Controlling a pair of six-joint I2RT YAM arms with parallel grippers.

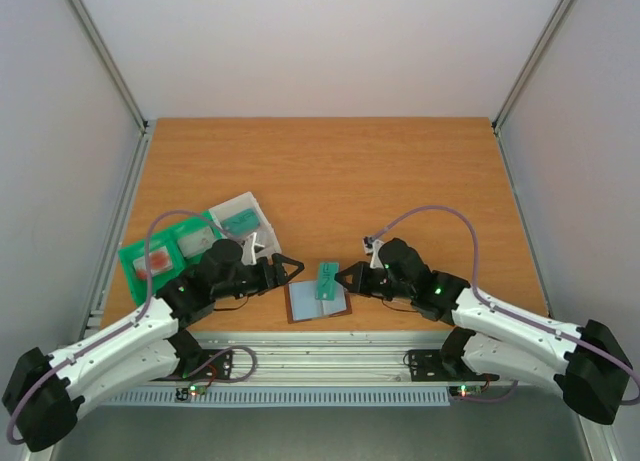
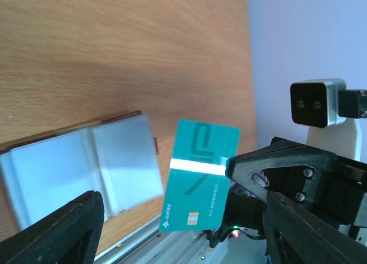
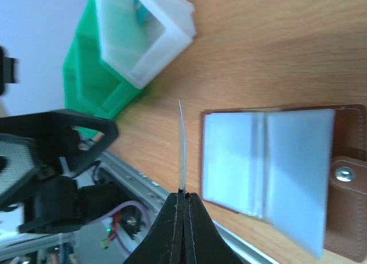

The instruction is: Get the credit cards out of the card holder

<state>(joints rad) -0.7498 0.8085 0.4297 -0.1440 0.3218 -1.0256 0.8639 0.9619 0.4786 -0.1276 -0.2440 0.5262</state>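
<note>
We are pinching a teal credit card (image 2: 200, 172) by one edge in the right gripper (image 1: 345, 278), its jaws pressed together on it, at the lower centre of the top view. The card is hanging clear of the card holder (image 1: 318, 303), which is lying open on the desk (image 1: 330, 161) near the front edge. We are holding the left gripper (image 1: 290, 270) beside the card, jaws spread, not touching it.

Wooden table (image 1: 330, 171) enclosed by plain white walls (image 1: 320, 41)

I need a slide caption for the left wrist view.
Right gripper holds a teal credit card beside the open card holder.
</note>
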